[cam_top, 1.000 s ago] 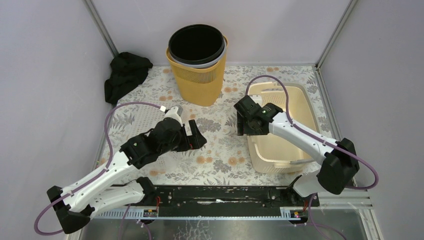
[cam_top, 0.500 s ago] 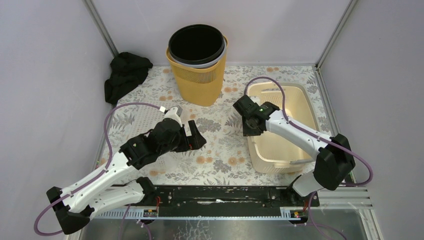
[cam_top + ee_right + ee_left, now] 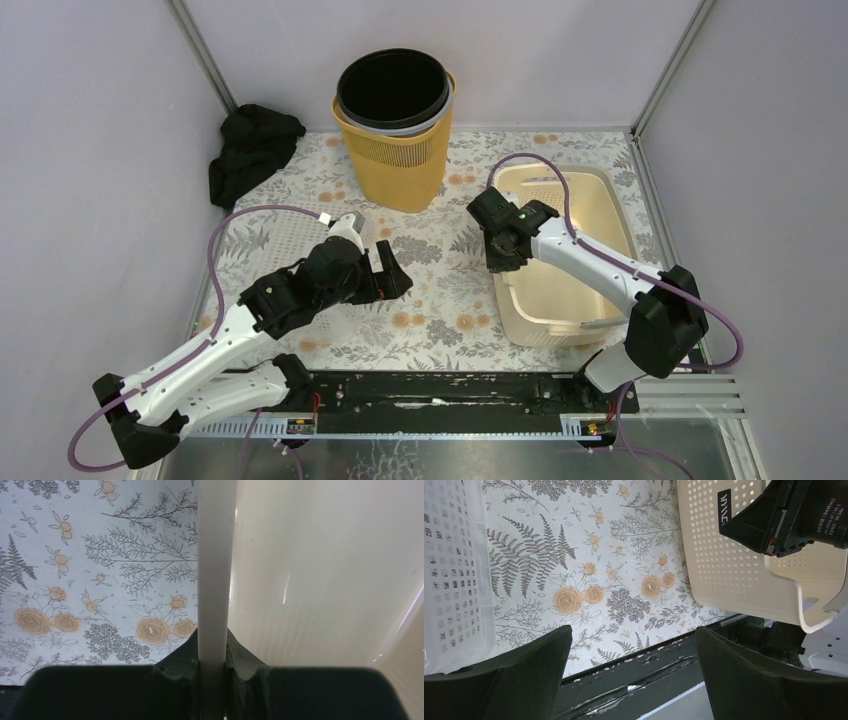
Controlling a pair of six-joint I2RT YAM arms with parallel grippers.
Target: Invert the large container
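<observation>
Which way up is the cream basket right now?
Upright. The cream basket has its opening facing up in the top view, interior visible. The right gripper is shut on its rim; not yet flipped.

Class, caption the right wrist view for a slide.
Right gripper, jaws closed on the rim of the cream basket, beside floral tablecloth.

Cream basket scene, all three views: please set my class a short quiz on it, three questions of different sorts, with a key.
1. True or false: the right tool is clamped on the rim of the cream basket.
2. Choose one: what stands inside the orange bin? A) a black bucket; B) a blue bottle; C) nothing.
3. Fill the gap: the left tool is ____ and holds nothing.

Key: 1 true; 2 A; 3 open.
</observation>
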